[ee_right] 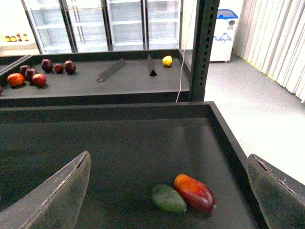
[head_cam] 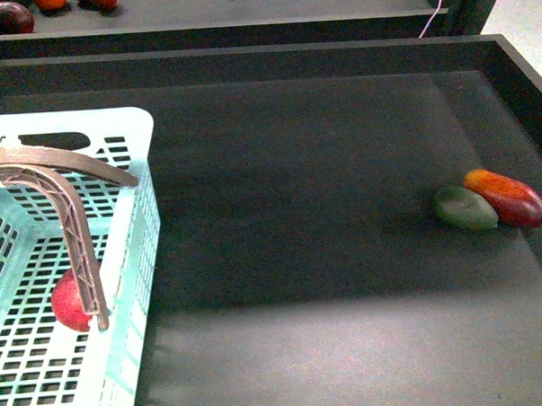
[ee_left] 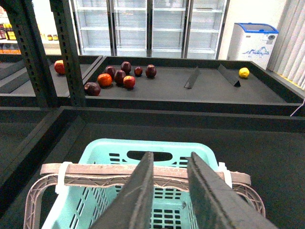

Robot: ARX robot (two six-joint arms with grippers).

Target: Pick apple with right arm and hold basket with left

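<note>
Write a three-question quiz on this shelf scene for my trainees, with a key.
1. True or false: the apple lies inside the basket.
2. Which fruit touches the dark green fruit on the black tray? A) yellow fruit B) red-orange oblong fruit C) apple
3. Fill in: the right gripper is ____, gripping nothing.

Key: 1 true; 2 B; 3 open.
</note>
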